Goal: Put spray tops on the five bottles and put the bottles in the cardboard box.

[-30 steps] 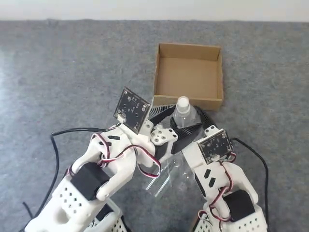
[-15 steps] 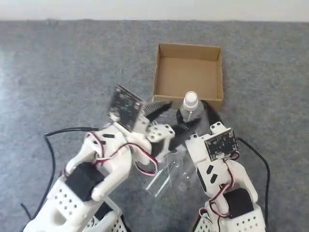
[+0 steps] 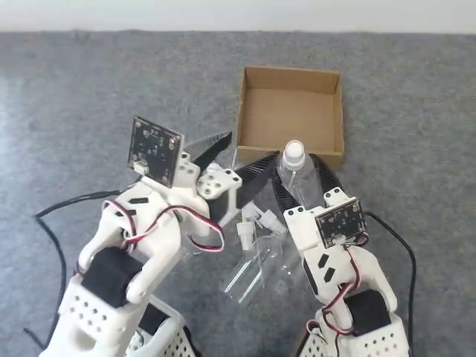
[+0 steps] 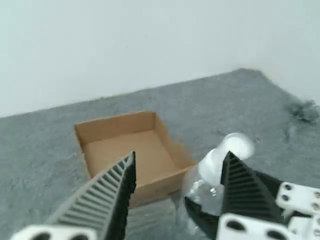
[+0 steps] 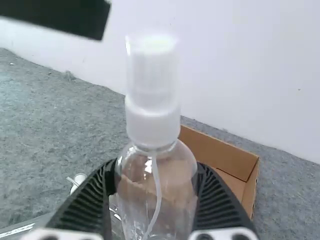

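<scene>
The right tool (image 3: 296,177) clamps a bottle (image 5: 155,172) with its spray top (image 5: 151,85) on, near the box (image 3: 290,74). The left tool (image 4: 177,169) gapes wide, empty.

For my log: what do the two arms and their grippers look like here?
The left arm and right arm are white plastic shells with black servo blocks, perforated bases and looping red, white and black wires; a thin black cable trails from each. Each wrist carries a dark square circuit board. The left gripper and right gripper have black, ridged, tapering fingers.
</scene>
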